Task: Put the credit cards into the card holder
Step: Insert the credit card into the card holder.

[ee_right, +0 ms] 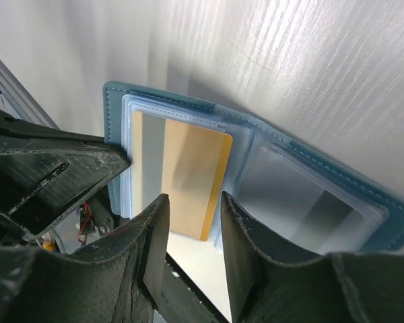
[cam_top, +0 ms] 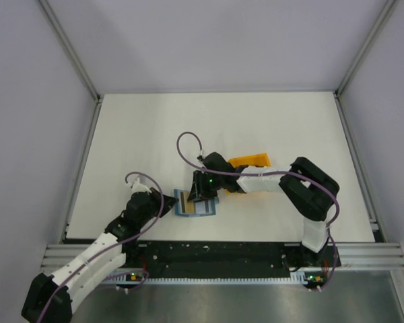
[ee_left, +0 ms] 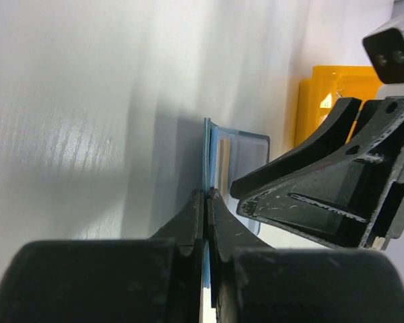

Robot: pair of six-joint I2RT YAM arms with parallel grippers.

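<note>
The teal-blue card holder lies open on the white table, also in the top view. A tan credit card with a grey stripe sits in its left clear pocket, one long edge sticking out. My left gripper is shut on the holder's left edge; it is at the holder's left side in the top view. My right gripper is open and empty, its jaws straddling the card's protruding edge just above it; it also shows in the top view. Another card with a dark stripe shows in the holder's right pocket.
An orange open-frame plastic rack stands just behind the right wrist, also in the left wrist view. The right gripper's fingers sit close beside the left gripper. The table's metal front rail runs near the holder.
</note>
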